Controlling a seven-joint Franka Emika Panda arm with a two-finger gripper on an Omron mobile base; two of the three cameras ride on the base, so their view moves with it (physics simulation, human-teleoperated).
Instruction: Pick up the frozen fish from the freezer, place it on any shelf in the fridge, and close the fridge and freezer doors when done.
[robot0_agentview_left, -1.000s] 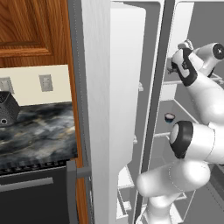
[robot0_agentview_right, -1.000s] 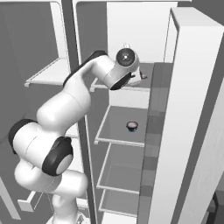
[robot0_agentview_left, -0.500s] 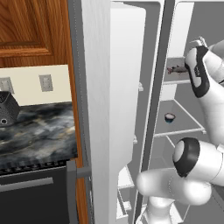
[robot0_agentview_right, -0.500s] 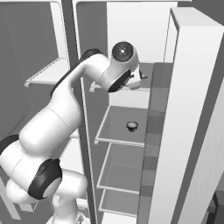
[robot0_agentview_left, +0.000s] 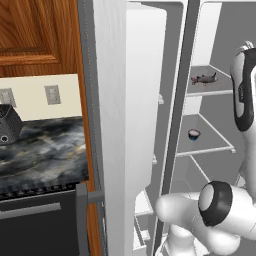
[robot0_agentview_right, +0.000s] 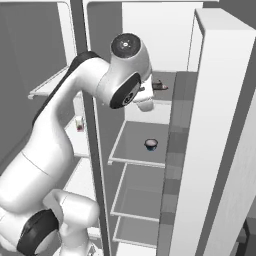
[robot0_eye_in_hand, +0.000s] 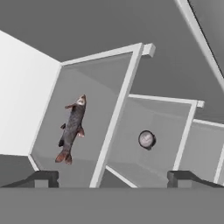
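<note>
On the upper fridge shelf (robot0_agentview_left: 210, 90) the frozen fish (robot0_eye_in_hand: 72, 129) lies free, beyond the empty, wide-open pincer (robot0_eye_in_hand: 111, 177), its length pointing away.

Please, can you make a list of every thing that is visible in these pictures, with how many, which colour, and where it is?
frozen fish: 1, grey-brown, lying on the upper fridge shelf.
small bowl: 1, dark with pale inside, on the shelf below the fish.
fridge shelves: several, pale grey, stacked in the open compartment.
open doors: 2, white, one standing left of the shelves in the left base view, one right of them in the right base view.
small container: 1, pale with a red band, in the compartment left of the divider.
wood cabinet: 1, brown, above the counter.
marble counter: 1, dark grey.
wall outlets: 2, pale, on the backsplash.
gripper: 1, dark tips, open, pointing toward the shelves, holding nothing.
</note>
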